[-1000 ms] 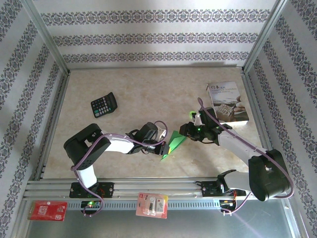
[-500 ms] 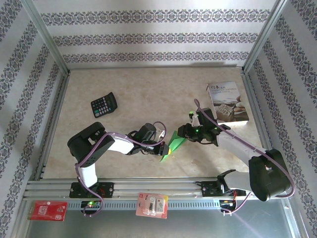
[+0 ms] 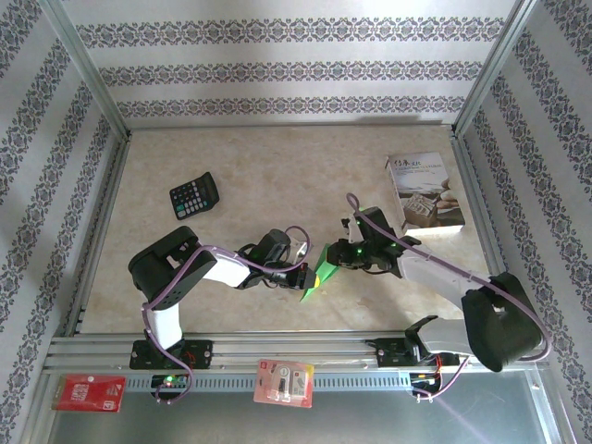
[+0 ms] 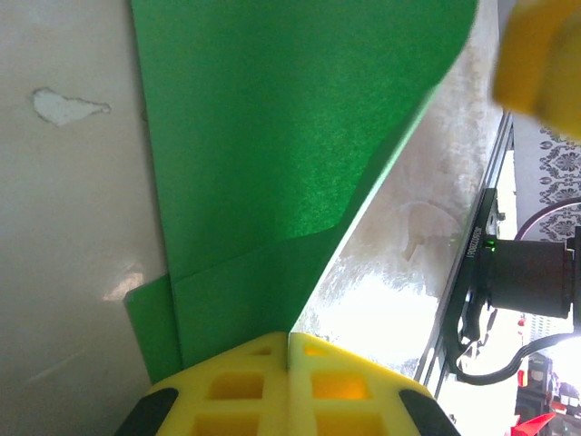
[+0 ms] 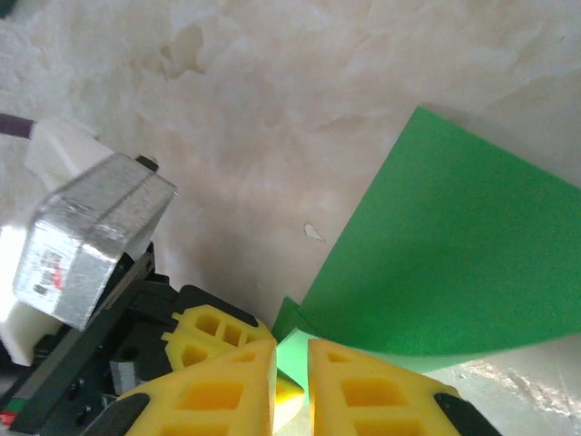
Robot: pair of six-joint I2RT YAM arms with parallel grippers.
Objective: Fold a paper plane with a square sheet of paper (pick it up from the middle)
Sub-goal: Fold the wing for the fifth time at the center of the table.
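Note:
The square sheet of paper (image 3: pixel 324 270), bright green and folded into a narrow pointed shape, is held up off the table near its front middle. My left gripper (image 3: pixel 305 275) is shut on its lower corner; in the left wrist view the yellow fingertips (image 4: pixel 289 350) meet on the green sheet (image 4: pixel 300 136). My right gripper (image 3: pixel 335 260) is at the paper's right side. In the right wrist view its jaws (image 5: pixel 291 363) stand a narrow gap apart, with the sheet's (image 5: pixel 454 263) pale lower edge in the gap. The left gripper's fingers (image 5: pixel 213 327) sit just beside them.
A black calculator (image 3: pixel 194 195) lies at the back left. At the back right is a white printed booklet (image 3: pixel 425 191). Two packets (image 3: pixel 284 382) (image 3: pixel 89 392) rest on the front rail. Patterned walls and metal posts enclose the table.
My right gripper has moved left onto the paper's edge and its jaws have narrowed. The left gripper has kept its hold and barely shifted.

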